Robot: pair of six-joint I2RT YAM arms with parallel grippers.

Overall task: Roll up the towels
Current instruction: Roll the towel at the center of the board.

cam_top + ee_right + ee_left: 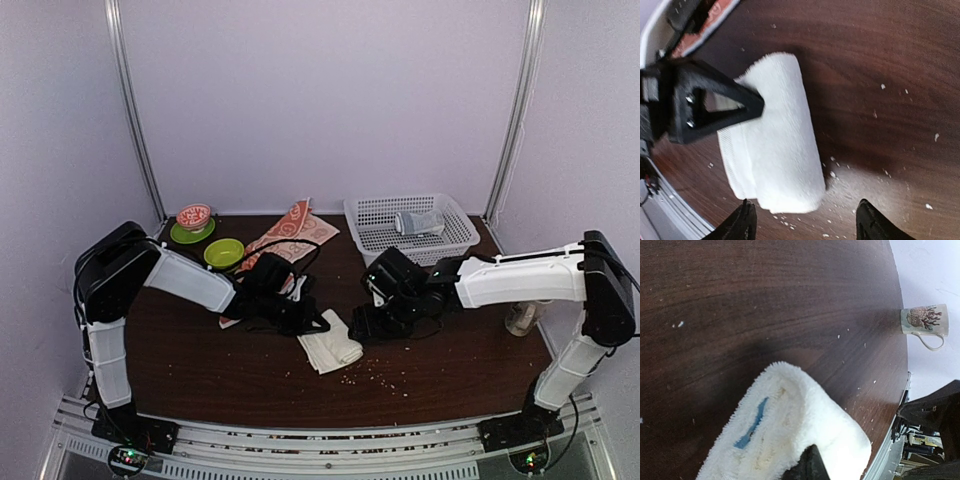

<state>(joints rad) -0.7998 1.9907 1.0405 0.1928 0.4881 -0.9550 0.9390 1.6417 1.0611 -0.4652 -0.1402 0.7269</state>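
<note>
left gripper (pixel 756 103): jaws together, black tip on the left edge of the cream-white towel (pixel 782 135); cannot tell whether a fold is pinched
left fingertip (pixel 810 466): seen in the left wrist view low over the towel's pile, by its near side
right gripper (pixel 805 222): jaws wide apart, holding nothing
right fingertips (pixel 742 222): just short of the towel's near end, one to each side of it, not touching it in the right wrist view
cream-white towel: folded into a thick, loosely rolled bundle, lying on the table (pixel 200 365) at front centre, between the two grippers
blue mark (pixel 751 424): small tag on the towel's upper face, left wrist view
orange-red towel (pixel 292 232): spread out, not rolled, at rear centre of the table; white circle pattern; its near end runs under the left wrist
crumbs (pixel 882 87): pale specks scattered on the dark wood around and in front of the white towel
mug (pixel 924 321): cream with a dark drawing, at the table's right edge, well apart from the towels
basket (pixel 380 238): white mesh, rear right
grey cloth bundle (pixel 418 222): inside the basket
green bowl (pixel 224 252): rear left, just beside the orange-red towel
green plate (pixel 180 237): behind the green bowl, carries a red-patterned bowl (pixel 194 214)
</note>
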